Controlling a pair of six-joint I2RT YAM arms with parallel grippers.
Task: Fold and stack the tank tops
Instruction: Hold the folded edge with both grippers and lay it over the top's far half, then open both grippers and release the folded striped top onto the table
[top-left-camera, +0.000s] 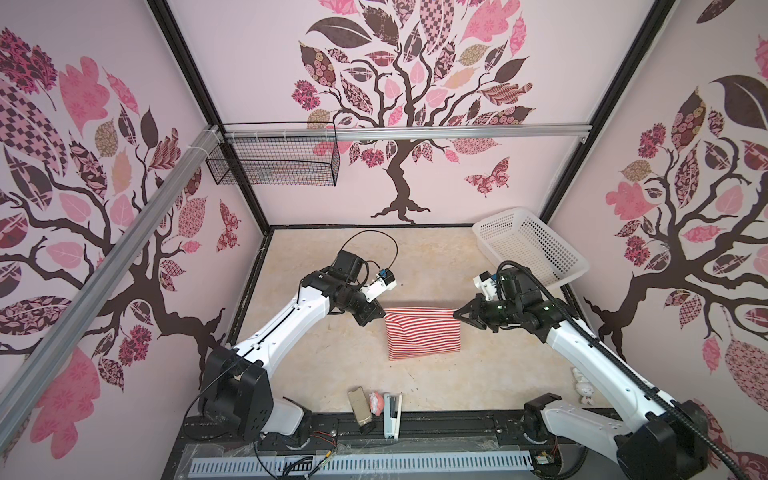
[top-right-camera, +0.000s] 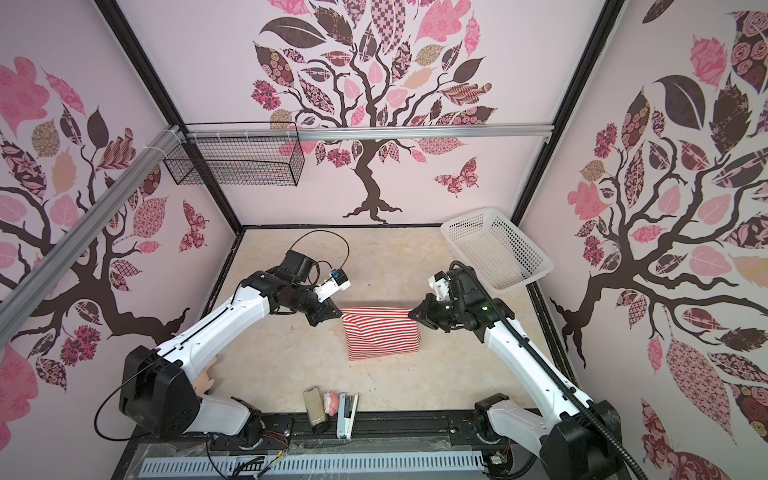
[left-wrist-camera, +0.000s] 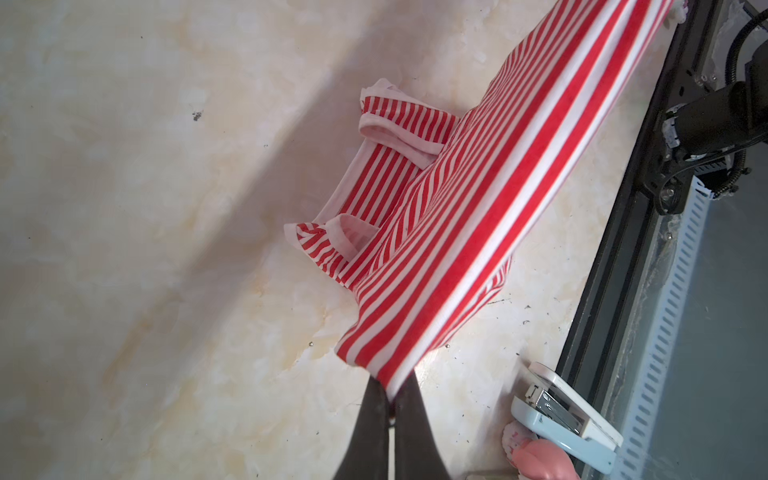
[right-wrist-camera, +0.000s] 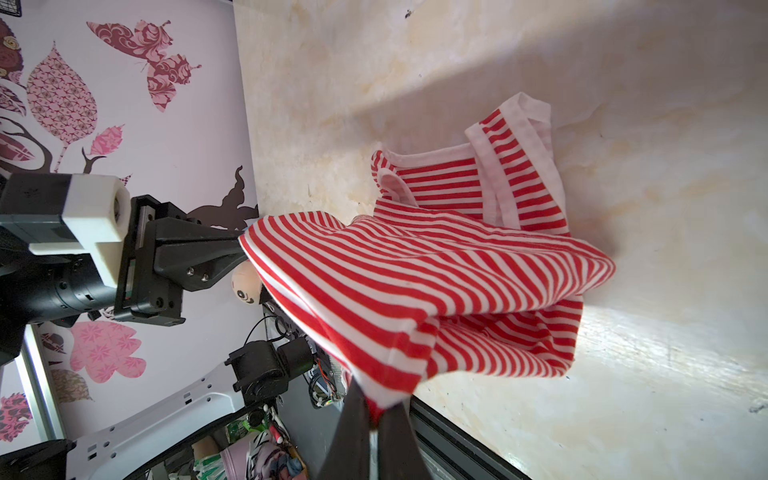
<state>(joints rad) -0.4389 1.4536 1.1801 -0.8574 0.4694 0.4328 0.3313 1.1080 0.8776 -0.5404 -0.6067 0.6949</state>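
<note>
Both arms as I held them over the marbled table (top-left-camera: 324, 374): the left gripper (top-left-camera: 381, 314) and the right gripper (top-left-camera: 456, 312) each had their jaws pinched tight on one corner of the red-and-white striped tank top (top-left-camera: 423, 332). The gripped edge ran taut and raised between them at mid-table. The rest draped down, its white-trimmed straps resting on the table, well apart from the white basket (top-left-camera: 528, 249) in the far right corner.
</note>
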